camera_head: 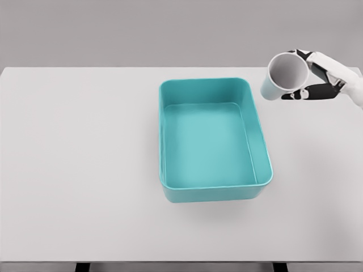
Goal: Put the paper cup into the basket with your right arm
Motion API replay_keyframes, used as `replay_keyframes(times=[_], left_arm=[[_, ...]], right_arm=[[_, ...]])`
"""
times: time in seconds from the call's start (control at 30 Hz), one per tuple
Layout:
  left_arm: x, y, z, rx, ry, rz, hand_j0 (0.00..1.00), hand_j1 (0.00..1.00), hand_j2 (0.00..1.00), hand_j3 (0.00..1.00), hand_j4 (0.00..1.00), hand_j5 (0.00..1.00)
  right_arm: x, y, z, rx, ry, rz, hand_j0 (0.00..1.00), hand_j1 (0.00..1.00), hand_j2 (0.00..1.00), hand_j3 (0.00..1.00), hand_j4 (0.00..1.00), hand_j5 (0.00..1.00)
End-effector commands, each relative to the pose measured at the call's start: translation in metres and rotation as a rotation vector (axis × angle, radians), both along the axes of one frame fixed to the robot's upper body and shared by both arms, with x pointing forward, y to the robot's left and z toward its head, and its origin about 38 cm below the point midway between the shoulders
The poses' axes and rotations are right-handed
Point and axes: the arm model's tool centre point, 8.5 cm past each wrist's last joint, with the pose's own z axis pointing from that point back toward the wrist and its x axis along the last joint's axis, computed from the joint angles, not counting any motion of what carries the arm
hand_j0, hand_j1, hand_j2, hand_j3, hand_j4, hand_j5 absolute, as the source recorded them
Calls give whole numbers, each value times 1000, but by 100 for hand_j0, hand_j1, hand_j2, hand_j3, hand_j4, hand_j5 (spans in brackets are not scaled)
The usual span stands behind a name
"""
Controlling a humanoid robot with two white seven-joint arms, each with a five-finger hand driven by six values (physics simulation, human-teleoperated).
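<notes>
Teal basket (211, 195) sits empty; right hand (324, 78) grips tilted paper cup (282, 77) just beside it.

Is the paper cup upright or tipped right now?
Tipped: the paper cup, held by the right hand, shows its open mouth toward the camera.

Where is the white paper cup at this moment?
In the head view, the white paper cup is at the upper right, held tilted by the right hand, just right of the teal rectangular plastic basket's far corner.
</notes>
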Motion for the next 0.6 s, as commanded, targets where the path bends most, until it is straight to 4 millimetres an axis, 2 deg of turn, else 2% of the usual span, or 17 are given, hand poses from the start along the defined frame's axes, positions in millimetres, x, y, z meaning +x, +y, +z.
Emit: replay_keyframes(times=[0.0,0.07,0.17,0.3,0.5,0.57], left_arm=[[0,0,0,0,-1,1,100,100,100,100,100,100],[0,0,0,0,-1,1,100,100,100,100,100,100],[0,0,0,0,-1,1,100,100,100,100,100,100],[0,0,0,0,-1,1,100,100,100,100,100,100],[0,0,0,0,-1,1,100,100,100,100,100,100],[0,0,0,0,-1,1,100,100,100,100,100,100]], right_arm=[[0,6,1,12,3,11,69,69,69,69,69,69],[0,8,1,14,2,14,69,69,69,69,69,69],[4,25,-2,41,3,43,69,69,69,69,69,69],[6,36,0,52,-7,63,69,69,69,69,69,69],[10,67,0,52,3,118,69,69,69,69,69,69],[10,72,-2,52,5,127,69,69,69,69,69,69]])
